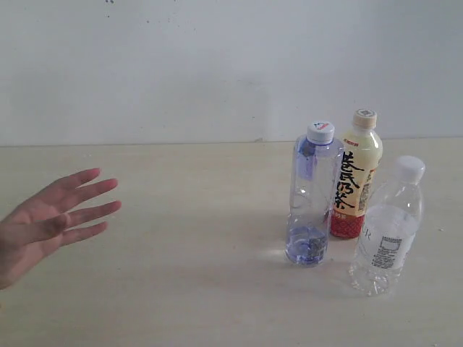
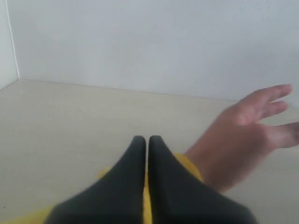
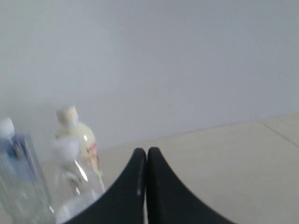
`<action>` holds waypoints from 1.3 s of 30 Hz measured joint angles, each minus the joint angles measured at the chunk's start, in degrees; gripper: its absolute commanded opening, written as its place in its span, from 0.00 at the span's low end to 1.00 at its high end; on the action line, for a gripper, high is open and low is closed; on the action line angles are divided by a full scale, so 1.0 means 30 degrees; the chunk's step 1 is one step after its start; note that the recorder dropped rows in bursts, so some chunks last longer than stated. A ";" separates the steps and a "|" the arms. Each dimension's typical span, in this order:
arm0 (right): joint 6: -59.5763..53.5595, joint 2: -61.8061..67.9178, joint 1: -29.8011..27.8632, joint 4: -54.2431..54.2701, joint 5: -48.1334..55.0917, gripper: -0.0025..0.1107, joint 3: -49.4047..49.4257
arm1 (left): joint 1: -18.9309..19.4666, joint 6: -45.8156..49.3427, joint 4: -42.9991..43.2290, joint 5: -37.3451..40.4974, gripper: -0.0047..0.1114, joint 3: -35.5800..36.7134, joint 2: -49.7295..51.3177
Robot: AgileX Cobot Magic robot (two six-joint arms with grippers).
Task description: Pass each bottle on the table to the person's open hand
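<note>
Three bottles stand upright on the table [image 1: 195, 275] at the right. The blue-tinted clear bottle [image 1: 313, 195] is leftmost, the cream bottle [image 1: 356, 177] with black characters and red base is just behind it, and the clear white-capped bottle [image 1: 387, 231] is nearest and furthest right. The person's open hand [image 1: 51, 220] reaches in from the left edge, fingers spread. In the left wrist view my left gripper [image 2: 147, 139] is shut, with the hand [image 2: 243, 135] and a yellow cuff [image 2: 189, 165] just beyond it. My right gripper [image 3: 146, 150] is shut, the bottles [image 3: 74, 154] off to one side. No gripper shows in the exterior view.
A plain grey-white wall [image 1: 217, 65] rises behind the table's far edge. A side wall corner [image 2: 11, 46] shows in the left wrist view. A wide stretch of bare tabletop lies between the hand and the bottles.
</note>
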 measured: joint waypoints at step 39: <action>-0.5563 1.7634 0.6688 0.0753 -0.3418 0.69 -0.8843 | 0.0000 0.0000 0.0000 0.0000 0.08 0.0000 0.0000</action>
